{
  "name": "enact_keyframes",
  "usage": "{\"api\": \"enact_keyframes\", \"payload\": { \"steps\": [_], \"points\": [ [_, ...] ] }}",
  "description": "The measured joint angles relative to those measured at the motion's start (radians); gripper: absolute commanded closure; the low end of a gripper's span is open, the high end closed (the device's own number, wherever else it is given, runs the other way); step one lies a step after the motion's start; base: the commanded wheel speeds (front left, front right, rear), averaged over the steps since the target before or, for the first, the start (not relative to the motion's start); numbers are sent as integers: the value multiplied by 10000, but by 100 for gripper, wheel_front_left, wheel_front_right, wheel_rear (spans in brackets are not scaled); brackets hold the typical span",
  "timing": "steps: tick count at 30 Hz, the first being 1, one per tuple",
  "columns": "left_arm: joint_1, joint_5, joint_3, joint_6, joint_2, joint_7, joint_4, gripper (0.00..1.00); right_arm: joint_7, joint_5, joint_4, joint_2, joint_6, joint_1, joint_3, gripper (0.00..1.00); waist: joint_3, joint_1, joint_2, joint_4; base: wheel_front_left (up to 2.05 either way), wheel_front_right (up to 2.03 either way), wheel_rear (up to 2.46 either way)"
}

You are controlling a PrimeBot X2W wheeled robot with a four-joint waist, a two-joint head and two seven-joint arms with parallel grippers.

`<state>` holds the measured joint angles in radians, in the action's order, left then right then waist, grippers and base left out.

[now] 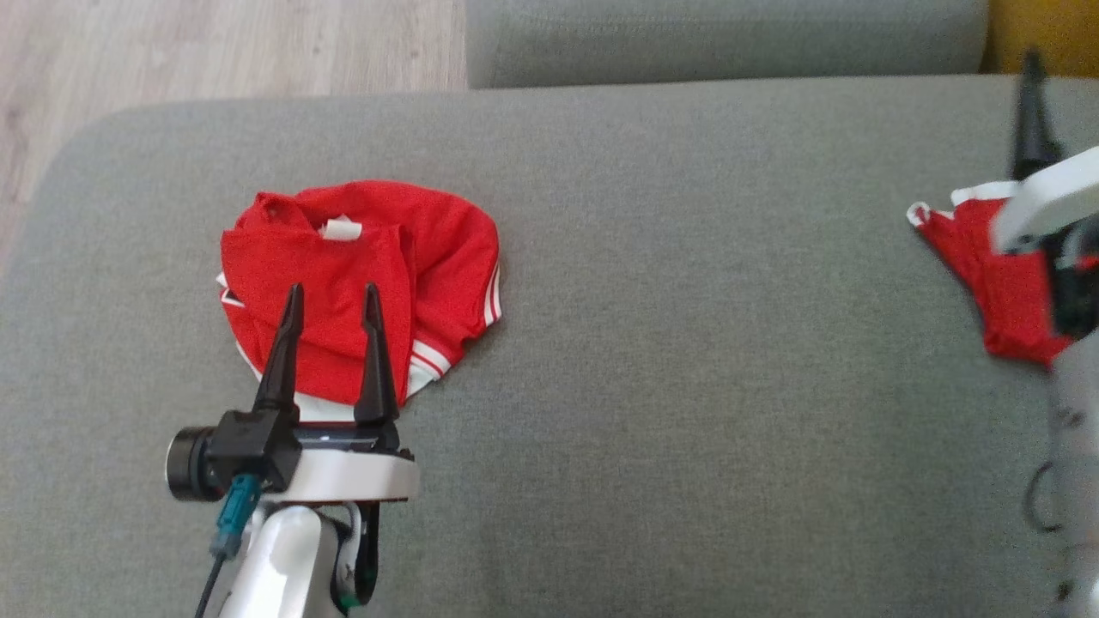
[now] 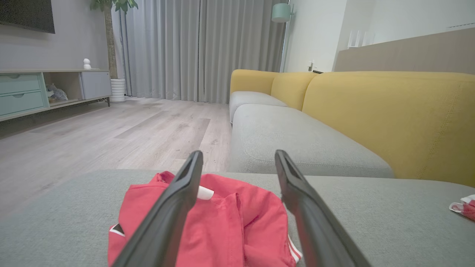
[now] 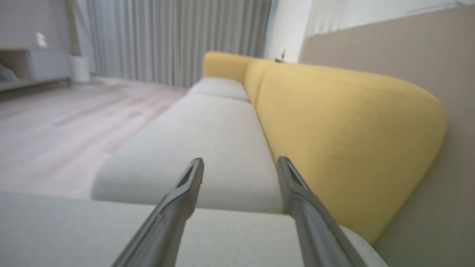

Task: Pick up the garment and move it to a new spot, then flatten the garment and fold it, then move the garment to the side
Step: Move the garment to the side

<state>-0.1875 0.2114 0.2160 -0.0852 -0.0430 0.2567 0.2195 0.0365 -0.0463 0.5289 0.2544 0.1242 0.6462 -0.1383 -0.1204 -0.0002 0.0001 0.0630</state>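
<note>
**A:** Left gripper (image 1: pixel 333 290)?

**B:** Jaws spread wide, nothing between them. The fingers reach over the near half of the garment (image 1: pixel 361 257). Touching or just above it, cannot tell.

**A:** Garment position?

**B:** Bunched in a rounded heap on the grey seat cushion (image 1: pixel 687 360), toward its left end, near the rounded corner by the wooden floor (image 1: pixel 215 43). White tag (image 1: pixel 341 228) shows near the far edge. Striped white trim runs along the right and near edges.

**A:** Right gripper (image 3: pixel 240 160)?

**B:** Also wide and empty. In the right wrist view its fingers point along the seat beside the yellow backrest (image 3: pixel 334 129). In the head view it is a blur at the right edge.

**A:** Anything else on the cushion?

**B:** A second red cloth (image 1: pixel 987 266) with white edging, far right, well apart from the garment and partly behind the right arm.
</note>
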Motion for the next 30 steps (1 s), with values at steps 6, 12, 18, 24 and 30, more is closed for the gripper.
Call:
{"api": "enact_keyframes", "payload": {
  "steps": [6,12,18,24,30],
  "points": [
    [248,2,-50,29,0,0,-6,0,-876,1172,-1983,-1174,-2,-1622,500,0,504,0,0,-38,0,0,0],
    [854,169,-4,29,-4,0,6,0,-1875,1442,-2677,-1948,-2,-3657,918,0,847,0,0,-45,0,0,0],
    [1200,180,33,29,-8,0,46,0,-2652,2171,-2805,-2031,-2,-5590,665,0,1042,1,0,-4,0,0,0],
    [1503,267,12,27,-12,0,48,0,-2840,2416,-2836,-2092,-2,-6604,1007,0,1112,1,0,-50,0,0,0],
    [1619,265,-15,29,-13,0,50,0,-2846,2385,-2940,-2092,-2,-6591,1085,0,1169,1,0,-36,0,0,0]
  ]
}}
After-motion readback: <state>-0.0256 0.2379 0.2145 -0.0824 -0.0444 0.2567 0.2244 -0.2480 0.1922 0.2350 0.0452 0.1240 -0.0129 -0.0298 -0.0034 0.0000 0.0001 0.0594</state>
